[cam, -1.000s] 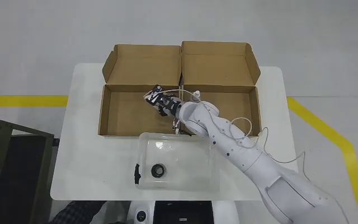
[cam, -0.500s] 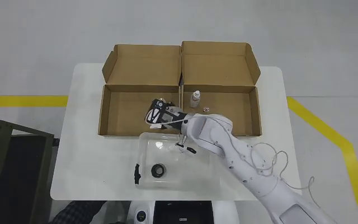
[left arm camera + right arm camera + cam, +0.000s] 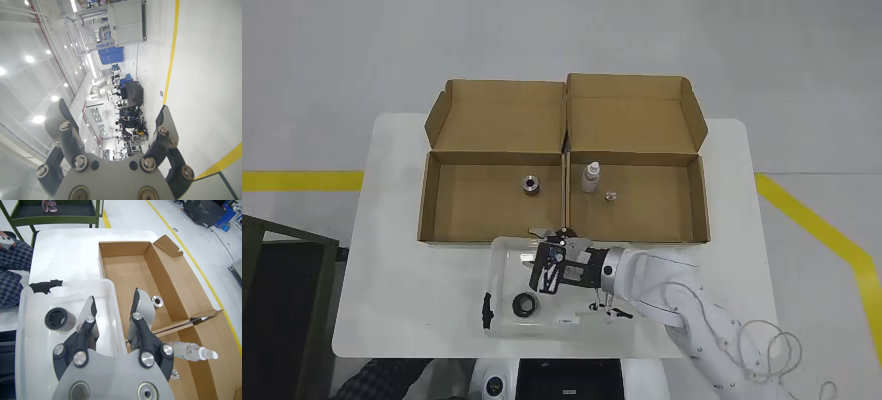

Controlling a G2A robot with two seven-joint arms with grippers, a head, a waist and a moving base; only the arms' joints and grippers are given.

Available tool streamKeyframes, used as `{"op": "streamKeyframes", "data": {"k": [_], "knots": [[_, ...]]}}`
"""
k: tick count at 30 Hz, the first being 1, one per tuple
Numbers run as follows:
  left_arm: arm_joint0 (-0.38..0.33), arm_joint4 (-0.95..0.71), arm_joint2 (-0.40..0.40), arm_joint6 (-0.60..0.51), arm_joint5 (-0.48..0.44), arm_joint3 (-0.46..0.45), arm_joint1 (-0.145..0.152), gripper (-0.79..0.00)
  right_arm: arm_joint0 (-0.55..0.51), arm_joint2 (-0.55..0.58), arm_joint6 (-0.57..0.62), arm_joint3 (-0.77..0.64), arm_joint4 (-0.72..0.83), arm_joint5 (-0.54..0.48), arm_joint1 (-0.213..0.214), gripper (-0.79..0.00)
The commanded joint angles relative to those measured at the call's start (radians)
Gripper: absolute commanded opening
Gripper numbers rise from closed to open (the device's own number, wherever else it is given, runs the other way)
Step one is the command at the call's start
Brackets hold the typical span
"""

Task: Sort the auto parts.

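**Table** (image 3: 392, 260): white.

**Bin** (image 3: 504, 250) (image 3: 112, 289): clear, at the middle of the table's near edge. Black tape (image 3: 486, 310) (image 3: 45, 286) is on its left rim.

**Ring** (image 3: 527, 304) (image 3: 60, 319): black, on the bin floor, left half.

**Right claw** (image 3: 542, 276) (image 3: 114, 300): above the bin's far side, near the ring but apart from it. Fingers are spread, with nothing between them.

**Left box** (image 3: 467, 205) (image 3: 122, 272): open cardboard, just beyond the bin, toward the far edge. It holds one silver bush (image 3: 530, 183) (image 3: 158, 300).

**Right box** (image 3: 667, 200) (image 3: 213, 357): open and touching the left box. It holds a bottle (image 3: 590, 177) (image 3: 189, 349) and a small part (image 3: 610, 196) (image 3: 174, 374), both near the shared wall.

**Left claw** (image 3: 112, 111): spread and empty, pointing out at the room.
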Motion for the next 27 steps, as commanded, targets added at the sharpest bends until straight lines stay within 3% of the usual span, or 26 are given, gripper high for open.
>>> {"op": "streamKeyframes", "data": {"k": [1,14,27], "knots": [[0.000,0.000,0.000,0.000,0.000,0.000,0.000,0.000,-0.034,0.019,-0.010,-0.018,-0.012,-0.027,0.009,-0.431],[0.000,0.000,0.000,0.000,0.000,0.000,0.000,0.000,-0.186,0.041,-0.066,-0.069,-0.119,-0.075,0.045,-0.431],[0.000,0.000,0.000,0.000,0.000,0.000,0.000,0.000,-0.187,-0.028,-0.068,-0.006,-0.163,-0.076,0.051,-0.400]]}}
